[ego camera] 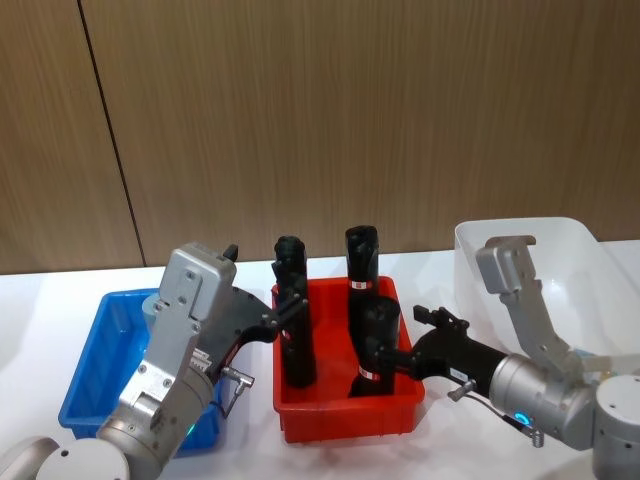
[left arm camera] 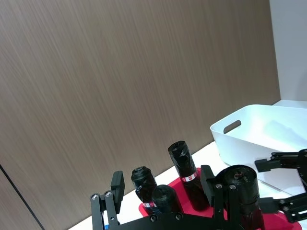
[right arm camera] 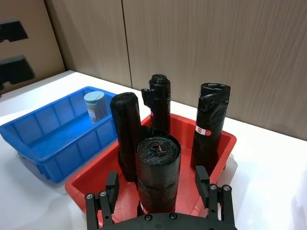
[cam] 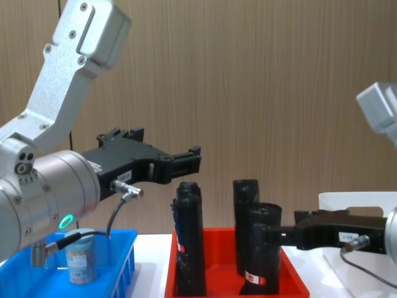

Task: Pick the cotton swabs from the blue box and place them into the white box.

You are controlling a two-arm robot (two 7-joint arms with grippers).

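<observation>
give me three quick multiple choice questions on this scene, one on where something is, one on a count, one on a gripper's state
1. Where is the cotton swabs jar?
A. in the blue box
B. in the white box
C. in the red tray

2. How many black rolls stand in the red tray?
A. two
B. four
C. six

3. What is the right gripper doing?
A. holding the jar
B. resting in the white box
C. open around a black roll

Answers:
1 A: the cotton swabs jar stands in the blue box, not the white box.
2 B: four black rolls stand in the red tray.
3 C: the right gripper has a finger on each side of the nearest roll. The left gripper hangs open above the tray.
</observation>
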